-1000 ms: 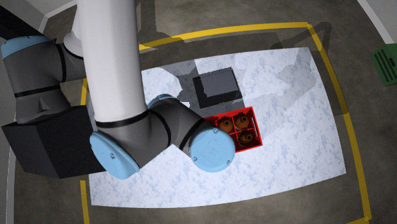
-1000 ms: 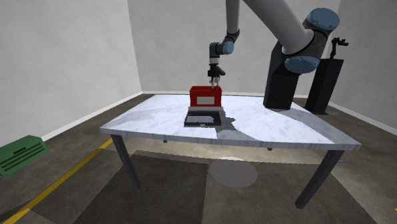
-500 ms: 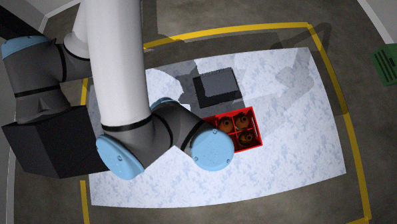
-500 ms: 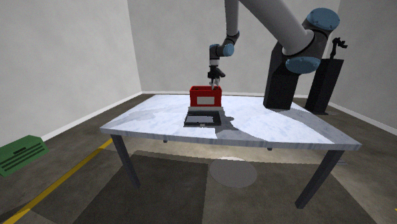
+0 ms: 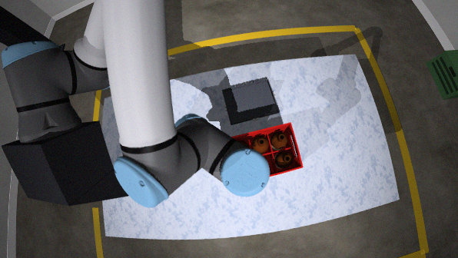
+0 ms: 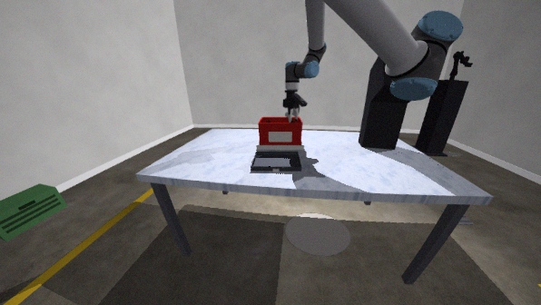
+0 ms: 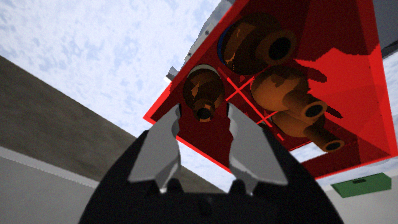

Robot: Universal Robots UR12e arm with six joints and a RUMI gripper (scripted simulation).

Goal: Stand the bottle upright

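The red crate [image 5: 272,150] stands on the table next to the dark tray [image 5: 251,100]. In the wrist view the crate [image 7: 310,85] holds brown bottles standing upright. One bottle [image 7: 204,93] is in the corner cell directly under my gripper [image 7: 203,104]. Its neck shows between the two fingers, and the fingers are apart from it. The gripper is partly open and empty. In the side view the gripper [image 6: 292,114] hangs just above the crate's rim [image 6: 280,132]. In the overhead view the arm hides the gripper and part of the crate, and three bottles show there [image 5: 278,140].
The empty tray [image 6: 276,162] lies in front of the crate, almost touching it. More bottles [image 7: 290,95] fill the neighbouring cells. A green box [image 5: 446,74] lies on the floor away from the table. The arm's black base [image 6: 383,109] stands at the table's far side.
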